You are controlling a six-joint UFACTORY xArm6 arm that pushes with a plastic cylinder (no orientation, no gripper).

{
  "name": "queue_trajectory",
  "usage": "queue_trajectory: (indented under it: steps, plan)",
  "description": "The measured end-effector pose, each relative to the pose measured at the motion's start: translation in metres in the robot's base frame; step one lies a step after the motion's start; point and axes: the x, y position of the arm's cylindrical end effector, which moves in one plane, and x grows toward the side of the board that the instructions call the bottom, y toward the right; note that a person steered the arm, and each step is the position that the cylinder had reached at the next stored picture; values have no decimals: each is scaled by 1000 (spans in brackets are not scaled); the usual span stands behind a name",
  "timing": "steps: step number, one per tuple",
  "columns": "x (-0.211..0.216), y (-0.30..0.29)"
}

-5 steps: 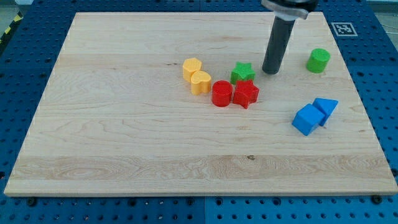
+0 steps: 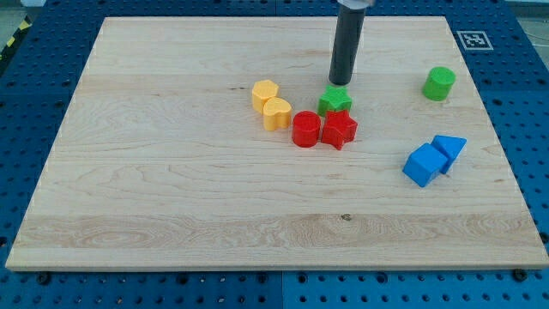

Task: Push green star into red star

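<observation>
the dark rod's tip [image 2: 340, 82] sits just above the small green star block [image 2: 334, 99], fingerless, gripping nothing; the red star block [image 2: 340, 129] seems already touching, so only a short downward nudge remains.

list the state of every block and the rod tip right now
my tip: just above the green star, at its top edge
green star: flat, touching red star
red star: flat, against red cylinder
red cylinder: upright
two yellow blocks: touching each other
green cylinder: upright, alone
two blue blocks: touching each other
</observation>
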Motion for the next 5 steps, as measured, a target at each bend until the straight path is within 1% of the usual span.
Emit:
queue_trajectory:
  steps: [1, 3, 4, 5]
  plan:
    - [19, 0]
    - [22, 0]
    - [22, 18]
    - [22, 69]
